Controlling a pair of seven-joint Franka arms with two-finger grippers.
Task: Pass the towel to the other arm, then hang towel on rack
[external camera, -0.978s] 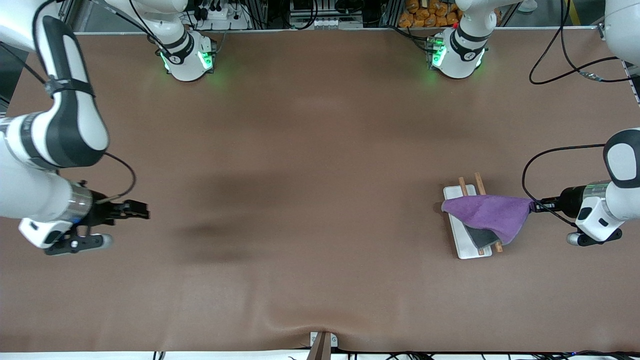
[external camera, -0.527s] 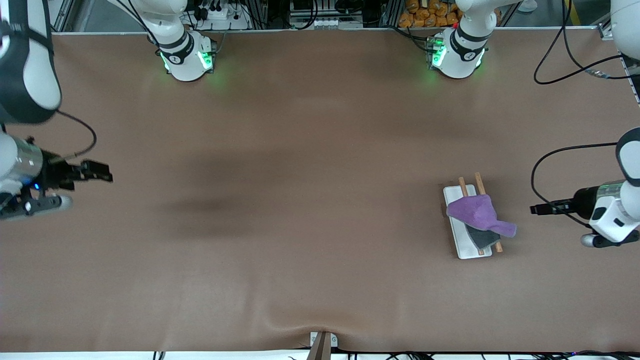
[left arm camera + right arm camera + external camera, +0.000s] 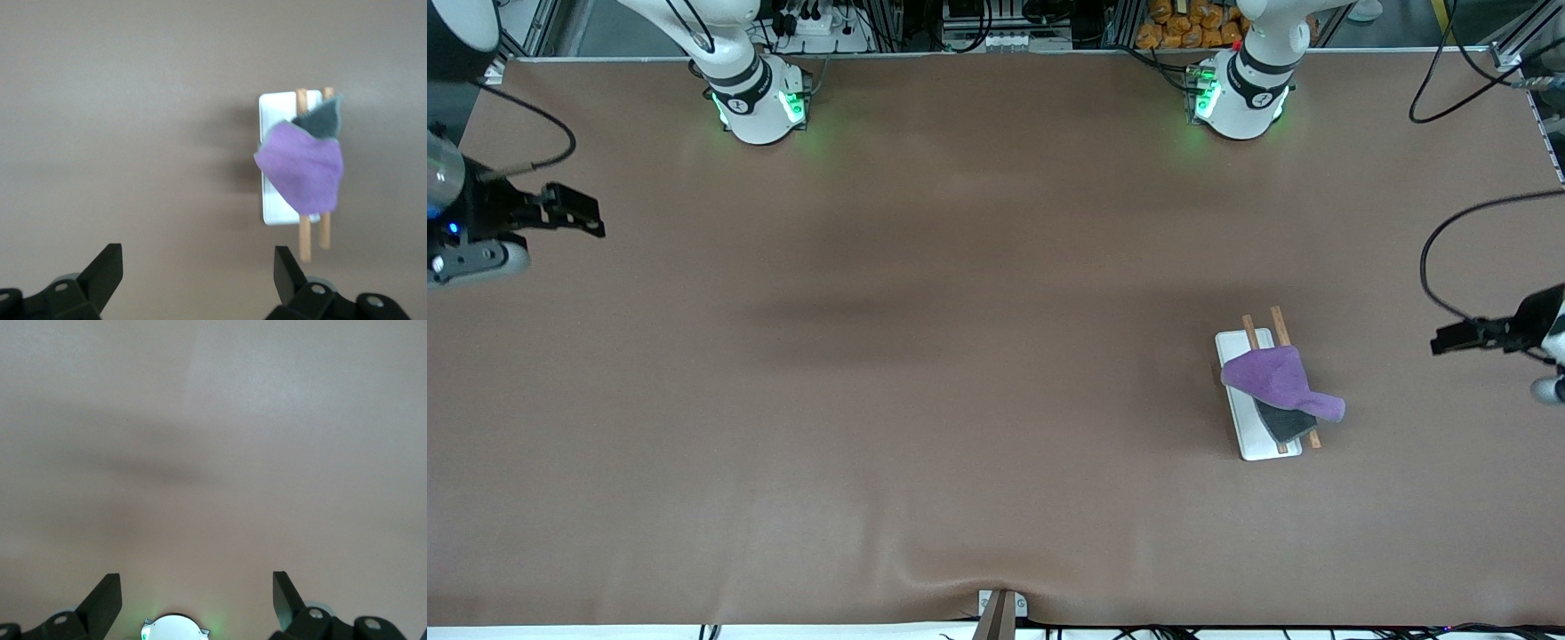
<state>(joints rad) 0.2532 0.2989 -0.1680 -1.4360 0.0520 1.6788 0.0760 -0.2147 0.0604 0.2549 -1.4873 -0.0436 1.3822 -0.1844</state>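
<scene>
The towel (image 3: 1279,380) lies draped over the two wooden rods of the rack (image 3: 1249,427), purple side up, with a dark grey corner folded out at the end nearer the front camera and a purple tip hanging past the rods toward the left arm's end of the worktop (image 3: 960,373). The rack stands on the brown worktop well apart from both arms. The left gripper (image 3: 1449,340) hangs over the worktop's edge at the left arm's end, clear of the towel, its fingers (image 3: 107,270) spread wide and holding nothing. The right gripper (image 3: 578,213) is over the worktop's edge at the right arm's end, fingers (image 3: 107,597) likewise wide apart and empty.
</scene>
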